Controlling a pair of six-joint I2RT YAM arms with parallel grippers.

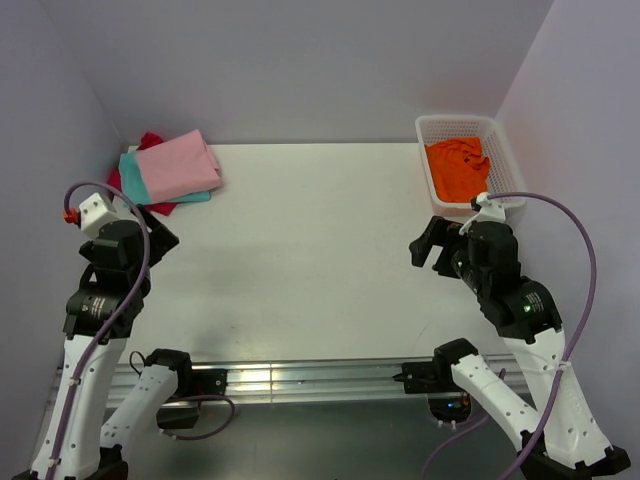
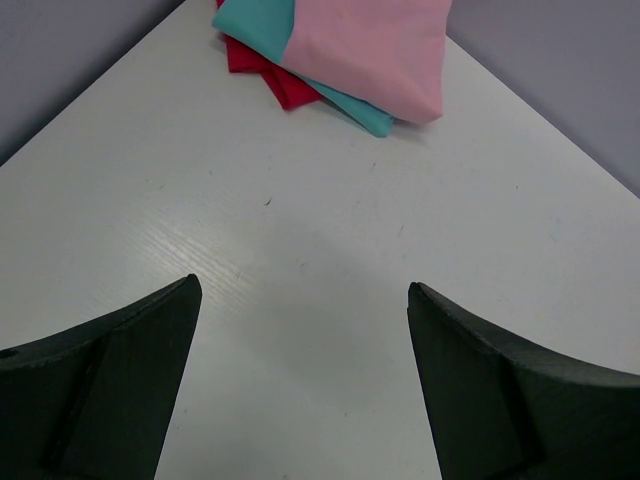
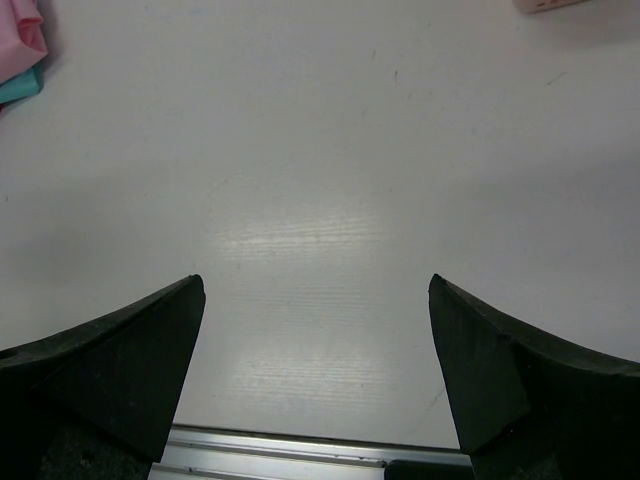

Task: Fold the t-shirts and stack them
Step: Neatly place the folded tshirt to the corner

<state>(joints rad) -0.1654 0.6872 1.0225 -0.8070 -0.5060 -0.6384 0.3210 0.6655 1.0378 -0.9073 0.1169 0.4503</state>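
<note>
A stack of folded t-shirts lies at the table's back left: a pink one (image 1: 174,165) on top, a teal one (image 1: 133,180) under it, a red one (image 1: 152,140) at the bottom. The stack also shows in the left wrist view, pink shirt (image 2: 370,45) uppermost. A crumpled orange t-shirt (image 1: 458,168) lies in a white basket (image 1: 504,160) at the back right. My left gripper (image 2: 303,290) is open and empty over bare table, short of the stack. My right gripper (image 3: 315,285) is open and empty above the table's near part.
The white table (image 1: 310,240) has an aluminium rail (image 1: 300,380) along its near edge. Grey walls close in the left, back and right sides. A corner of the basket (image 3: 550,5) shows at the top of the right wrist view.
</note>
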